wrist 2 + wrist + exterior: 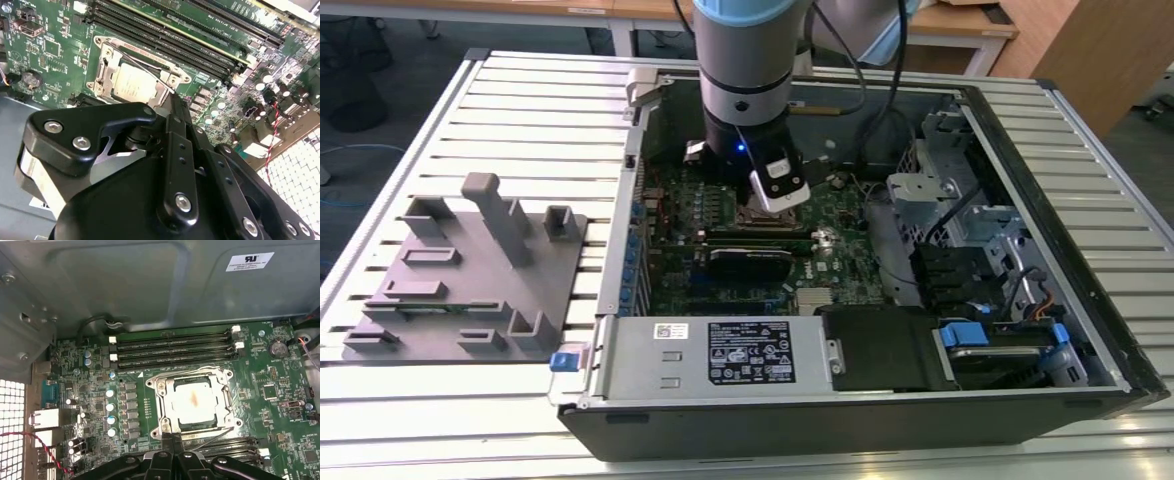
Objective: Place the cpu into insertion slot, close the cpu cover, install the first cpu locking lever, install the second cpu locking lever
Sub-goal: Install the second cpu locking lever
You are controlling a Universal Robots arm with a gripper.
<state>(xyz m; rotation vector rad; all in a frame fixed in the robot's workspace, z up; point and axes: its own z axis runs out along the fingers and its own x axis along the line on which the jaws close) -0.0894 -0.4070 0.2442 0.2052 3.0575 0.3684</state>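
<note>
The cpu [196, 401], a dull silvery square, lies flat in the insertion slot [231, 402] on the green board. The cpu cover [165, 407], a silvery frame with a square window, lies down around it. One thin wire lever [190, 372] runs along the slot's far side and another [212, 439] slants up off its near side. My gripper [171, 436] is shut, its tips at the slot's near edge beside that slanted lever, holding nothing I can see. In the second wrist view the gripper [172, 100] sits at the edge of the cpu [131, 82]. The exterior view has the gripper [755, 214] low over the board.
Long black memory slots [170, 347] flank the socket on both sides. The open computer case [1014, 395] surrounds the board, with a power supply [720, 355] in front and a drive cage [947, 210] at the exterior view's right. A grey fixture plate [467, 270] lies outside the case.
</note>
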